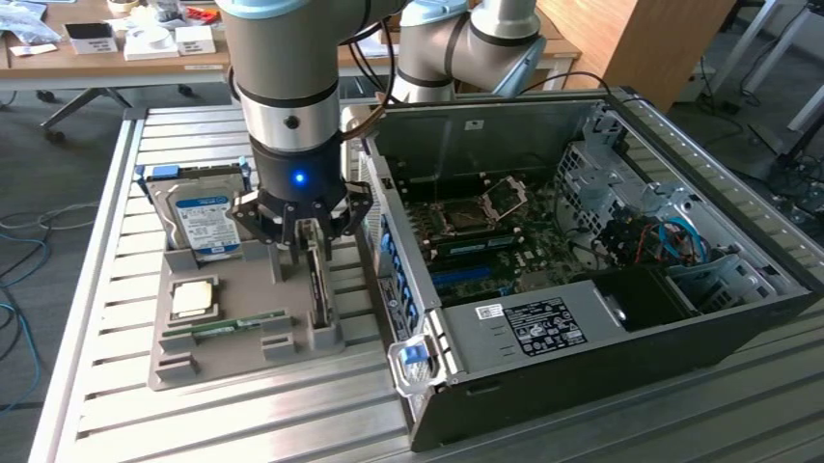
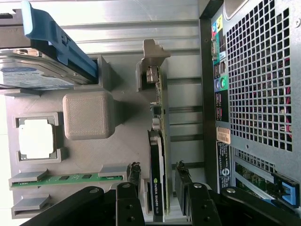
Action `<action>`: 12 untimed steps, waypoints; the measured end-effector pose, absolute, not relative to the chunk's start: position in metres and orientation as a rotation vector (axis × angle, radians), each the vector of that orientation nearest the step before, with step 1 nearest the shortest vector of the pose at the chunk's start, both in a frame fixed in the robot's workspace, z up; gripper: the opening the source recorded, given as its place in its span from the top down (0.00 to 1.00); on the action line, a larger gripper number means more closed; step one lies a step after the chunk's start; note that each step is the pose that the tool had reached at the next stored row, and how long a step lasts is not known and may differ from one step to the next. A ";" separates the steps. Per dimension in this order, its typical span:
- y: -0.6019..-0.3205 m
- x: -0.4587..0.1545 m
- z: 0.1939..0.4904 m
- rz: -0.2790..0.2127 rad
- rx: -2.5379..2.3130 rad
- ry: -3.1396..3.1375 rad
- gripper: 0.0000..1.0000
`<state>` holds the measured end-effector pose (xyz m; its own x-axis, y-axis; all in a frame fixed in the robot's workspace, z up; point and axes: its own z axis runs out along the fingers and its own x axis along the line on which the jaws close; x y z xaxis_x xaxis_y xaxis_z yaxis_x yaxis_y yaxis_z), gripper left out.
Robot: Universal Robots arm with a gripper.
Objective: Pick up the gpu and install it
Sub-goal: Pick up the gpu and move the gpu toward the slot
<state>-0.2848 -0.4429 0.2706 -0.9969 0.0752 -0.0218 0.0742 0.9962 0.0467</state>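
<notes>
Straddling the gpu (image 2: 159, 117), the gripper (image 2: 157, 169) has its jaws part open, one finger (image 2: 134, 175) on each flat face, with a gap on both sides, so nothing is pinched. The gpu stands on edge in a slot of the grey holder tray (image 1: 245, 347), its metal bracket (image 2: 153, 52) at the far end. It looks light, stiff and thin, with fragile board components. The best hold is probably across the flat faces near the middle, kept square to avoid twisting. Also in the tray are a hard drive (image 1: 206, 217), a CPU chip (image 1: 193, 297) and a RAM stick (image 1: 238, 325). The open computer case (image 1: 721, 318) sits just beside the tray on the worktop (image 1: 116, 405).
</notes>
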 end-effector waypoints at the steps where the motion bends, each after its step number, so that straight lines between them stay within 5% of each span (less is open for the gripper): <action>1: -0.443 -0.285 0.271 0.072 0.117 3.115 0.57; 12: -0.443 -0.285 0.261 0.072 0.117 3.115 0.57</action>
